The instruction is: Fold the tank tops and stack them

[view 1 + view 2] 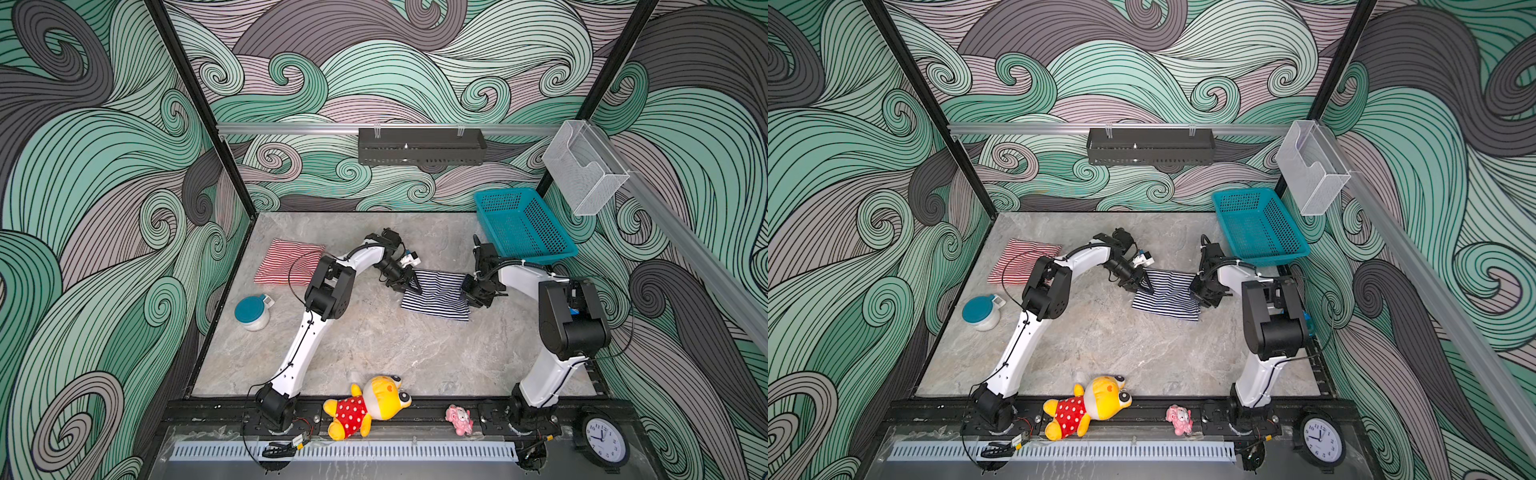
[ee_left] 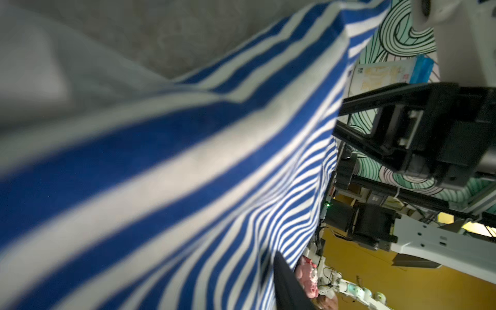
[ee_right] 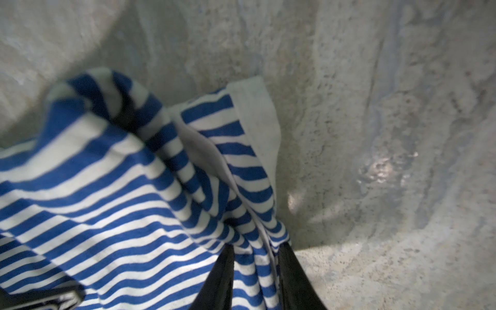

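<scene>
Marble table (image 1: 395, 353) | teal basket (image 1: 528, 232) rear-right | right fingers (image 3: 217, 279) clamp navy top (image 1: 436, 297)

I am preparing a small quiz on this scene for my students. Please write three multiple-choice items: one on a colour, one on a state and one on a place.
1. What colour is the basket?
A) red B) yellow C) teal

2. How do the right arm's jaws stand?
A) open and empty B) shut on the navy-and-white tank top C) shut on a jar

3. Where does the red-and-white tank top lie?
A) on the table, at the far left B) in the basket C) on the navy-and-white tank top

Answers:
1 C: its mesh walls are teal in both top views.
2 B: the right wrist view shows striped cloth pinched between them.
3 A: it lies folded flat on the table, apart from the other top.
</scene>
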`<state>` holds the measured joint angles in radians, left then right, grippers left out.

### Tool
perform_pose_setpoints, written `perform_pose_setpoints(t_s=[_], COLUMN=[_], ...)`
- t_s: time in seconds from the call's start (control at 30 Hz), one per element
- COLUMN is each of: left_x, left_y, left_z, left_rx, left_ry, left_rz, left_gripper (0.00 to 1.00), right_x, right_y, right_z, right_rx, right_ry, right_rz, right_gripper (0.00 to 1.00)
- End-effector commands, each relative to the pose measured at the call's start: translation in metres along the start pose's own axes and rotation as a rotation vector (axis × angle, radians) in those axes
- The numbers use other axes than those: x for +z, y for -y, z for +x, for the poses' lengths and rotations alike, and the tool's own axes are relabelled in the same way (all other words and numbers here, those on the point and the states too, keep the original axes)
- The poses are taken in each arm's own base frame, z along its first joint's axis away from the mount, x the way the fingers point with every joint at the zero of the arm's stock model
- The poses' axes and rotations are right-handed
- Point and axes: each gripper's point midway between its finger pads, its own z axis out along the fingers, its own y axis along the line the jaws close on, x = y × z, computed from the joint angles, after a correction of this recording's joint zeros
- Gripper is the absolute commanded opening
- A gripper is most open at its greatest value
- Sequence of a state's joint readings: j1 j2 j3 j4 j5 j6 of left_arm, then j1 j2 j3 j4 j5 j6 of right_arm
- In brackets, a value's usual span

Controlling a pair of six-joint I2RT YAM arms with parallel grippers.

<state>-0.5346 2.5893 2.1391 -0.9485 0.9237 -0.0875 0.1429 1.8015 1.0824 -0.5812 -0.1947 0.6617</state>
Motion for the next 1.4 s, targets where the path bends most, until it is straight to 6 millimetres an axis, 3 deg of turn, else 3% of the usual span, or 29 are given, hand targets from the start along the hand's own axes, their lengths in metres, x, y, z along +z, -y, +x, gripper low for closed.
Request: perform_pose_setpoints(t_s=[0.0,0.23,0.47,0.63,0.9,1.17,1.37], left_x=[0.013,0.000,-0.038,-0.068,-0.115,-0.183,-0.228], left_y=[-0.027,-0.025,-0.016,-0.016,-0.055,-0.093,-0.106], left_z=[0.009,0.003,-0.005,-0.003,0.015,0.040,0.054], left_rx=[-0.047,-0.037,0.020,0.051,0.025,-0.030,-0.041], left_ry=[-0.038,-0.012,0.037,0.043,0.004,0.015,0.045], left_rz=[-0.056,-0.049,-0.074,-0.128,-0.258,-0.341,-0.378], left_gripper=[0.21,0.00,0.00,0.00,0.00,0.00,0.00], right_x=[0.007,-0.001,-0.030,-0.039,-0.034,-0.025,-0.018], right_y=[0.000,-0.007,-0.015,-0.018,-0.026,-0.039,-0.049], right_z=[0.006,0.006,-0.001,-0.005,-0.010,-0.012,-0.012], right_rx=[-0.001,-0.005,-0.019,-0.014,-0.001,-0.013,-0.026], right_ry=[-0.024,-0.005,0.074,0.101,0.093,0.076,0.068], right_rz=[0.001,-0.040,-0.078,-0.085,-0.112,-0.125,-0.135], right_gripper=[0.30,0.30,0.31,0.31,0.31,0.31,0.31])
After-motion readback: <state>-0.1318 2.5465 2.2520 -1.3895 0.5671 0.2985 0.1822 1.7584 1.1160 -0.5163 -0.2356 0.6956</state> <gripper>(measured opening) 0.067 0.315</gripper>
